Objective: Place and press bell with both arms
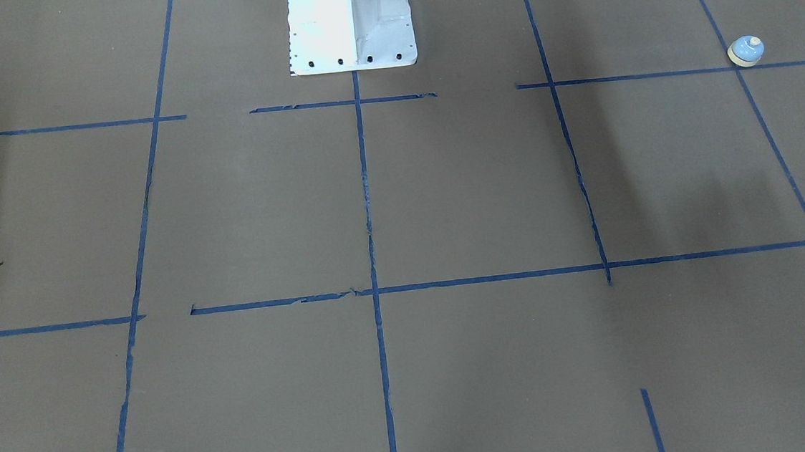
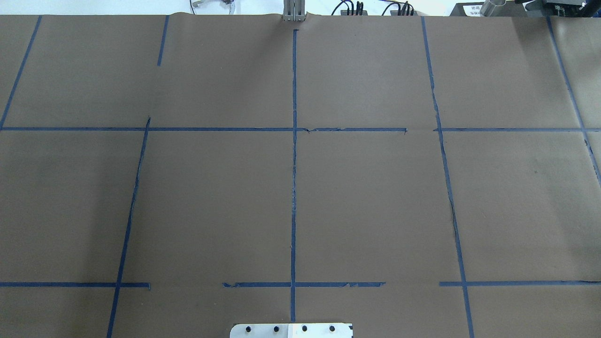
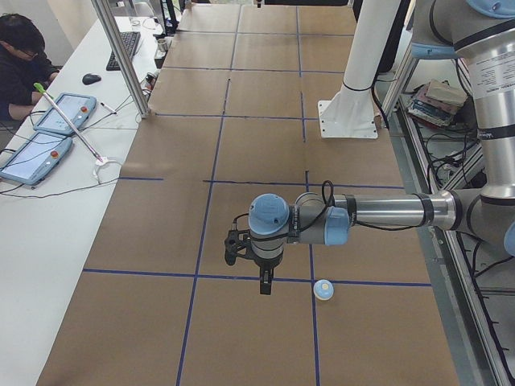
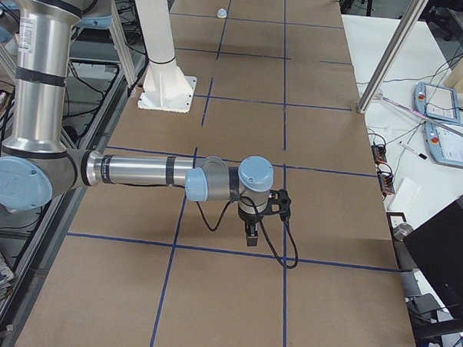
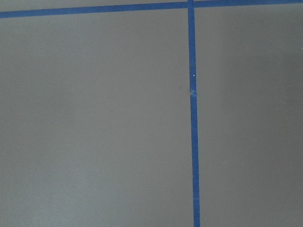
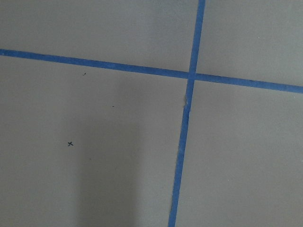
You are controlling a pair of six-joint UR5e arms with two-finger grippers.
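Note:
The bell (image 1: 746,51), light blue with a cream rim and button, stands upright on the brown table at a blue tape crossing. It also shows in the exterior left view (image 3: 323,289) and, far off, in the exterior right view (image 4: 221,13). My left gripper (image 3: 265,285) hangs above the table a short way from the bell, apart from it. My right gripper (image 4: 251,236) hangs above the table's other end, far from the bell. Both grippers show only in the side views, so I cannot tell whether they are open or shut. The wrist views show only bare table and tape.
The white bolted pedestal (image 1: 350,22) stands at the robot's side of the table. Blue tape lines (image 2: 294,188) mark a grid. A side table holds tablets (image 3: 64,112) beside a metal post (image 3: 121,56), and an operator (image 3: 20,60) sits there.

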